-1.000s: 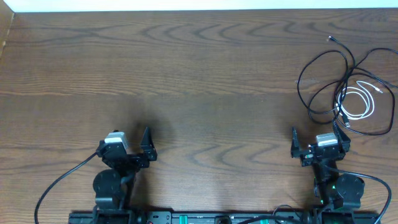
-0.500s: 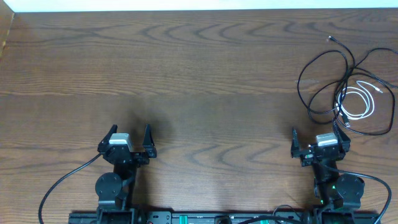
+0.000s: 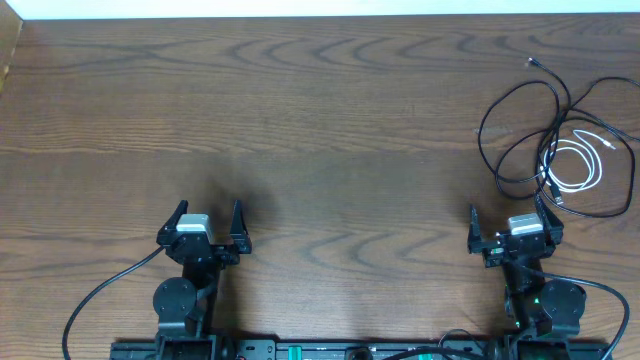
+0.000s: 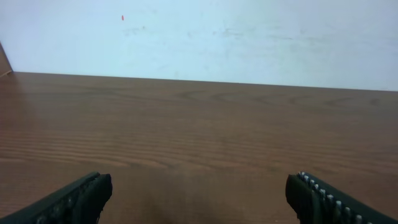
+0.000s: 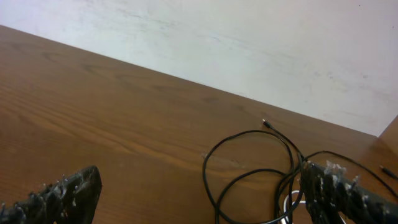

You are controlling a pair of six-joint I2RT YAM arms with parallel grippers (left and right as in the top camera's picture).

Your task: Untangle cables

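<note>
Thin black cables (image 3: 520, 120) lie in overlapping loops at the table's far right, with a short white cable (image 3: 575, 165) coiled among them. In the right wrist view the black loops (image 5: 249, 168) lie ahead and a bit of the white cable (image 5: 287, 205) shows by the right finger. My right gripper (image 3: 508, 224) is open and empty, just in front of the tangle. My left gripper (image 3: 208, 220) is open and empty at the near left, far from the cables; its wrist view shows only bare wood between the fingers (image 4: 199, 199).
The wooden table (image 3: 300, 130) ends at a pale wall along the far edge. Thick black arm wires (image 3: 100, 290) run off both arm bases at the near edge. A wooden side edge (image 3: 8, 60) shows at far left.
The left gripper turned to face straight ahead and settled; both its fingers now show evenly. The right arm and the cables have not moved.
</note>
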